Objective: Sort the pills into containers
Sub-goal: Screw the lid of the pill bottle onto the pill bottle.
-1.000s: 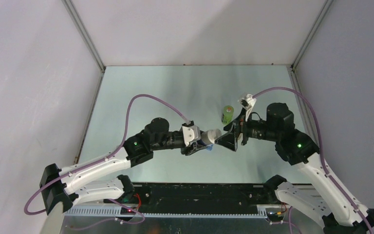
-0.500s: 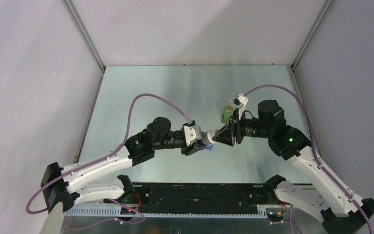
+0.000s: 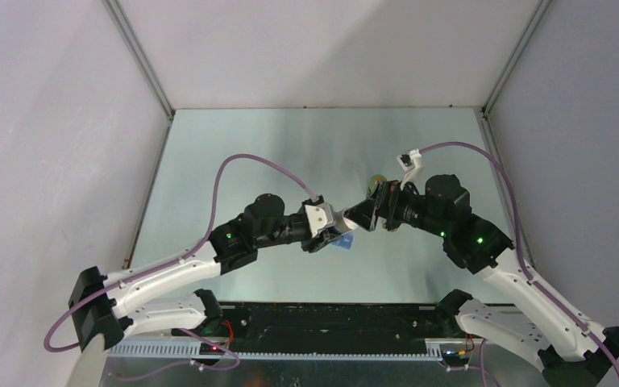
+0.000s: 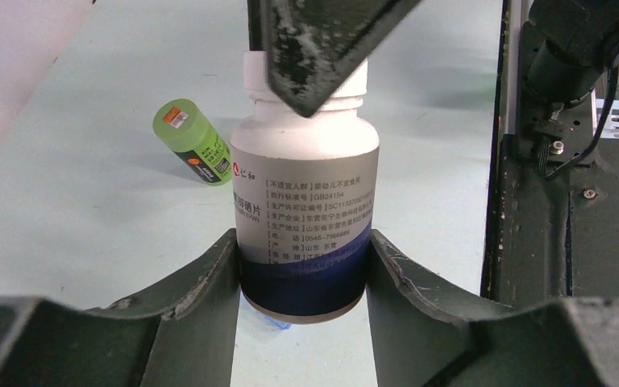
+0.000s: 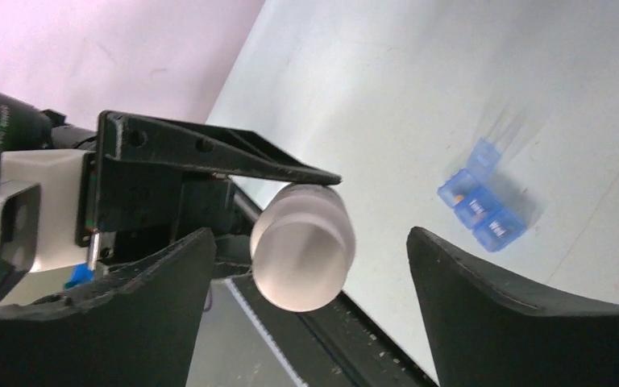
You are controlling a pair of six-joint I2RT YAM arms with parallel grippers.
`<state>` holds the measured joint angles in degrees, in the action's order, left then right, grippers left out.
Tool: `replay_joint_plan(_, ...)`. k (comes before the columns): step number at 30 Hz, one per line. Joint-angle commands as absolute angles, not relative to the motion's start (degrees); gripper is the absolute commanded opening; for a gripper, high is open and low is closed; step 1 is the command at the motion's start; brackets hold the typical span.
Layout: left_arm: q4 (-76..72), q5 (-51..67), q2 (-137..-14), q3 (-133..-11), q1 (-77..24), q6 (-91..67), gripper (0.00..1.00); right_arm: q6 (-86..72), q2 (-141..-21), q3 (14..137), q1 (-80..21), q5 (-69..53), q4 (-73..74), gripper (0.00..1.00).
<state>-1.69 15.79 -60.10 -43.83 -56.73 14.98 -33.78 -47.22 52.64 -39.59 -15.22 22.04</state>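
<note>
The left jaws pinch a white plastic pill bottle with a blue band round its base (image 4: 306,185). Their dark fingers (image 4: 197,302) press its lower sides at 9 and 3 o'clock. The bottle's white screw cap (image 5: 302,246) is on, so what is inside stays hidden. The right jaws stand spread. In the right wrist view their black fingers (image 5: 500,322) flank the cap with a gap on each side. In the left wrist view one of those fingers crosses in front of the cap, and contact cannot be judged there.

From above, the two arms meet over the middle of the pale green counter (image 3: 250,145), nearer its 6 o'clock edge. The counter runs on to the far wall at 12 o'clock, with side walls at 9 and 3. The left wrist view shows the black base rail (image 4: 532,210) at 3 o'clock of the bottle.

A lime-green labelled tube (image 4: 192,141) stands upright at 10 o'clock of the bottle. Only that view shows it whole; the top view catches a sliver behind the right wrist.

A translucent blue plastic pill organiser (image 5: 479,201) sits on the counter at 3 o'clock of the cap, apart from it. From above it lies at 5 o'clock of the left jaws. Its compartments are too blurred to read.
</note>
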Motion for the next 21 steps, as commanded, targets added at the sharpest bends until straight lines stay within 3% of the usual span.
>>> replay_joint_plan(1, -4.0, 15.4, -59.6, -46.1, -57.2, 14.8, 0.00, -32.3, -46.0, 54.9, -39.6, -12.1, 20.9, 0.98)
replay_joint_plan(10, -1.8, 19.5, -60.1, -47.4, -57.1, 14.7, 0.00, -15.4, -41.7, 56.3, -36.4, -28.9, 24.8, 0.98)
replay_joint_plan(21, 2.3, 27.0, -60.8, -49.1, -57.1, 15.4, 0.00, -3.5, -48.5, 62.2, -35.8, -32.7, 37.6, 0.69)
